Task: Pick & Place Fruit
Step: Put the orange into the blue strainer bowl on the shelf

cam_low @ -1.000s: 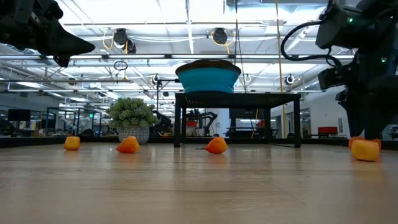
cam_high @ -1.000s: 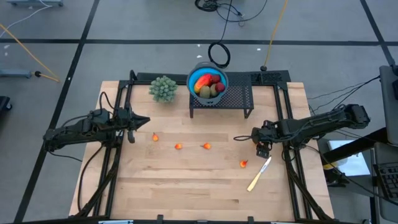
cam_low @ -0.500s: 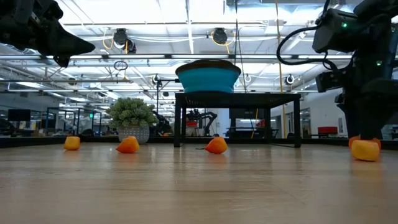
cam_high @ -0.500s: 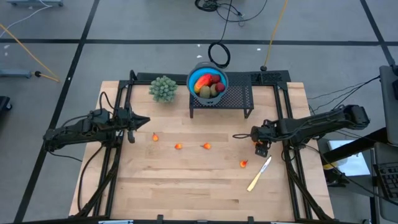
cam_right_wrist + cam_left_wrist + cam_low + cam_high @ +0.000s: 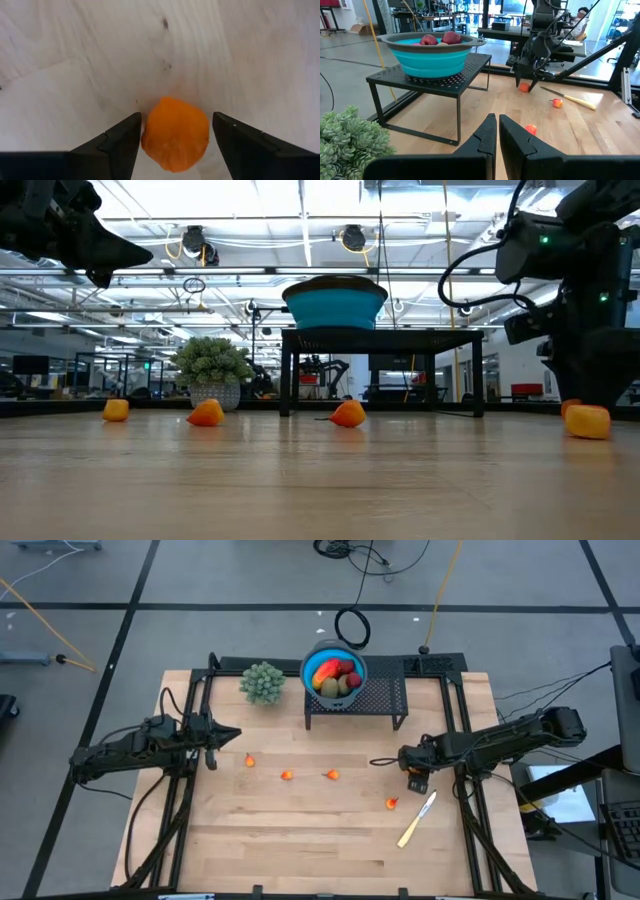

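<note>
Robotics lab, open-plan: ceiling trusses [image 5: 250, 275] with strip lighting, workbenches [image 5: 540, 35] beyond, a seated person [image 5: 578, 17], cables [image 5: 352, 625] across a taped grey floor [image 5: 250, 580]

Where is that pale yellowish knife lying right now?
From above, the pale yellowish knife lies flat on the wooden table near its right front, beside a small orange fruit piece and just in front of the right gripper.

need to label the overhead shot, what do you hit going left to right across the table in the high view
left pincer → orange piece → green plant → orange piece → blue bowl of fruit → orange piece → right pincer
</note>
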`<action>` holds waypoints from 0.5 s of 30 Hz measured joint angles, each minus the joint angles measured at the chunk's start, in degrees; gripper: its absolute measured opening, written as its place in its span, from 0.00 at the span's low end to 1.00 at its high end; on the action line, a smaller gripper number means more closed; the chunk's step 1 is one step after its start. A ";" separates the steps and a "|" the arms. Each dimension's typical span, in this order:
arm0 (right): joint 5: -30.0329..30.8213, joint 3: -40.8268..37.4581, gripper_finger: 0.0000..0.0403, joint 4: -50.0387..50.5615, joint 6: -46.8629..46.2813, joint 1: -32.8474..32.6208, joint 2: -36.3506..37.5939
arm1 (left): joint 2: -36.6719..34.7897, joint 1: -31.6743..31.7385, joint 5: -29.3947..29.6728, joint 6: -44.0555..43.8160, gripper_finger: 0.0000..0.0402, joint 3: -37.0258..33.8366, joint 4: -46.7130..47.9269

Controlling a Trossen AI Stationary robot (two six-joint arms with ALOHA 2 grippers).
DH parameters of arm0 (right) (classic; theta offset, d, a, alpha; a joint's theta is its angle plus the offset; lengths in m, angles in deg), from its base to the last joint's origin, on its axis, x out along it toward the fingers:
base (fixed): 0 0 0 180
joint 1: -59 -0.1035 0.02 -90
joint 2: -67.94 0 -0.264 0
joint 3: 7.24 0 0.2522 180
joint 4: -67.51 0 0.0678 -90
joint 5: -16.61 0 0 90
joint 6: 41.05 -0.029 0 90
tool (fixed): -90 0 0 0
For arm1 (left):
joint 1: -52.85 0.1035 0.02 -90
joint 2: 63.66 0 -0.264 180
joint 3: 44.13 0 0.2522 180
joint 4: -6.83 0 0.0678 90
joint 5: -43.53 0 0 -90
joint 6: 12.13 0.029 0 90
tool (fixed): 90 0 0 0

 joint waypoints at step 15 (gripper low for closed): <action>-0.09 -0.02 0.40 -0.98 0.01 -0.02 0.02 | 0.00 -0.04 0.00 0.00 0.05 0.00 0.00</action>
